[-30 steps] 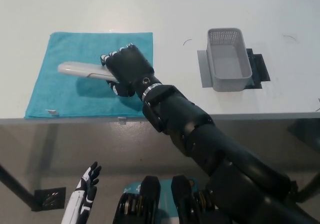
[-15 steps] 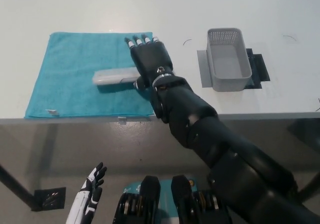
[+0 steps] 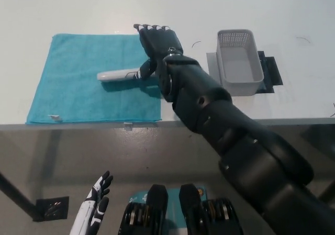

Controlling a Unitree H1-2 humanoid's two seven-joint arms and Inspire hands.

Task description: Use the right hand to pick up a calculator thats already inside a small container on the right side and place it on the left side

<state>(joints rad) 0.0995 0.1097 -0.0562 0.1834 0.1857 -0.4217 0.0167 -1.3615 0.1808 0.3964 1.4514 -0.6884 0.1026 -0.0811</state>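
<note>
My white left hand [image 3: 94,206] hangs low at the picture's bottom left, below the table's front edge, fingers spread apart and holding nothing. On the white table [image 3: 157,4] a teal cloth [image 3: 73,88] lies flat over the left half, its near edge running along the table's front edge. The calculator [image 3: 118,75], seen as a slim pale grey bar, rests on the cloth toward its right side, lying crosswise with its long side roughly parallel to the front edge. My black right hand [image 3: 157,44] sits at the cloth's right edge, fingers stretched out flat and pointing toward the table's far edge, gripping nothing; its thumb is right at the calculator's right end, though I cannot tell whether the two touch. My black arm [image 3: 209,109] runs back from there across the front edge to the bottom right. Farther right, the small grey perforated container [image 3: 239,62] stands on the table atop a dark mat [image 3: 272,70], well apart from the calculator.
</note>
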